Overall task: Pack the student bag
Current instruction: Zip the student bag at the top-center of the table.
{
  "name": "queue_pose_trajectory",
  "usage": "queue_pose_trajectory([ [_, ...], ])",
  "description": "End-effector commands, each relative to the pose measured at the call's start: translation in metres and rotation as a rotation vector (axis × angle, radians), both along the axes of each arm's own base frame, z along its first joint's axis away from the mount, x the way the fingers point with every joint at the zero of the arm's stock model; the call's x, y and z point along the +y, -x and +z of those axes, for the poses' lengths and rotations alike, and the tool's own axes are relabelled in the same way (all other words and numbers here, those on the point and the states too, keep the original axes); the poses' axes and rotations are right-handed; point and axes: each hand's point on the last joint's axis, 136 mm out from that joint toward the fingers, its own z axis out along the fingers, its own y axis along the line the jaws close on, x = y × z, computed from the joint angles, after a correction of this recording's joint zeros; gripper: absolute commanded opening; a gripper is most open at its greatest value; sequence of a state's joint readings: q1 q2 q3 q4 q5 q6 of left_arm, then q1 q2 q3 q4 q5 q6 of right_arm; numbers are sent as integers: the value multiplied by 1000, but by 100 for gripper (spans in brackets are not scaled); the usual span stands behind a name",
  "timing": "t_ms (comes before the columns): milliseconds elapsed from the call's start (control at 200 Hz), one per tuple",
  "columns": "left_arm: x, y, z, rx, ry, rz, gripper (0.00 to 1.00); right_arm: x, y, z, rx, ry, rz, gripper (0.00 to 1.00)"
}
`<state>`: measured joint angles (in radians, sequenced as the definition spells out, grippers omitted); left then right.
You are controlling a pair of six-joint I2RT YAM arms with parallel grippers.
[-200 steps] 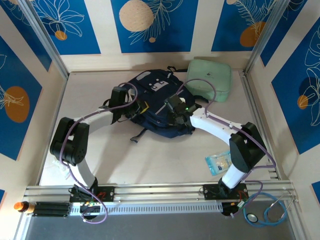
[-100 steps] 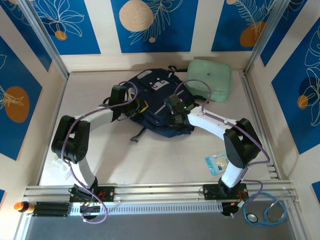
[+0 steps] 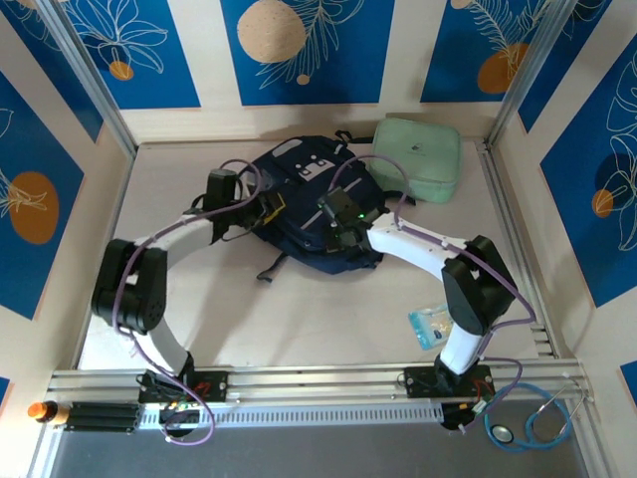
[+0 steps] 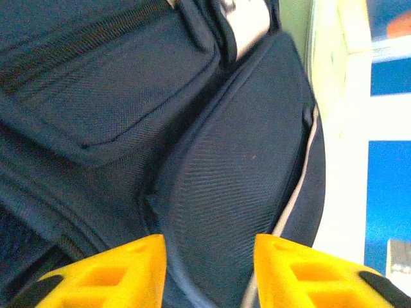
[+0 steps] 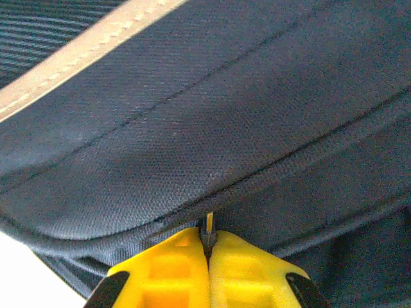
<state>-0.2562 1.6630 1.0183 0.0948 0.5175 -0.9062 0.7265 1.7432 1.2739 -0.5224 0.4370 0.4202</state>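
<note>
— Where was the student bag (image 3: pixel 299 199) found?
— It was laid flat on the table (image 3: pixel 328 309), toward the far middle. A mint-green case (image 3: pixel 418 159) was set just beside its far right corner.
— How was the left gripper (image 4: pixel 209 253) seen?
— It was held at the bag's left side, with its yellow fingers (image 4: pixel 109 276) partly open. Navy fabric was seen between them and nothing was gripped.
— And the right gripper (image 5: pixel 209 247)?
— It was brought against the bag's near right part, fingers pressed together.
— Was anything smaller noted?
— A small clear packet (image 3: pixel 433 324) was seen near the right arm, well apart from the bag. A thin metal tab (image 5: pixel 209 226) at a seam was pinched between the right fingertips.
</note>
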Motion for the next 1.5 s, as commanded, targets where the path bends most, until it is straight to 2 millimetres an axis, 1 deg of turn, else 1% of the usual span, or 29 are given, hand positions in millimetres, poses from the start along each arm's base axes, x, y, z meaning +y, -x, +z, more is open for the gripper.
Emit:
queue_pose_trajectory([
  [0,37,8,-2,-19,-72,93,47,63,-5,18,-54,-111,172,0],
  [100,61,21,-13,18,-104,141,50,99,-1,20,-38,-175,247,0],
  [230,82,37,-21,60,-154,190,51,139,4,25,-27,-246,318,0],
  [355,103,49,-23,76,-226,263,52,165,6,29,-22,-289,356,0],
  [435,107,53,-21,73,-235,284,52,178,9,31,-12,-322,378,0],
  [505,98,50,-14,57,-176,267,51,185,11,32,-7,-342,391,0],
  [550,92,47,-10,51,-128,253,50,189,13,32,0,-356,397,0],
  [590,85,45,-7,48,-86,241,47,191,13,33,5,-367,400,0],
  [695,76,40,-9,63,-17,230,38,195,14,35,13,-390,399,0],
  [810,78,39,-22,93,-32,248,37,196,16,37,20,-403,403,0],
  [1005,80,37,-28,103,-38,264,36,192,20,31,40,-393,398,0],
  [1105,91,42,-34,122,-92,308,36,190,20,30,42,-388,387,0],
  [1170,100,45,-34,112,-132,341,36,189,20,29,44,-387,383,0],
  [1220,103,46,-32,99,-146,355,36,189,20,29,45,-388,381,0],
  [1345,99,42,-32,92,-141,352,35,189,20,29,46,-389,377,0],
  [1495,84,31,-30,74,-83,306,29,189,21,30,50,-387,381,0],
])
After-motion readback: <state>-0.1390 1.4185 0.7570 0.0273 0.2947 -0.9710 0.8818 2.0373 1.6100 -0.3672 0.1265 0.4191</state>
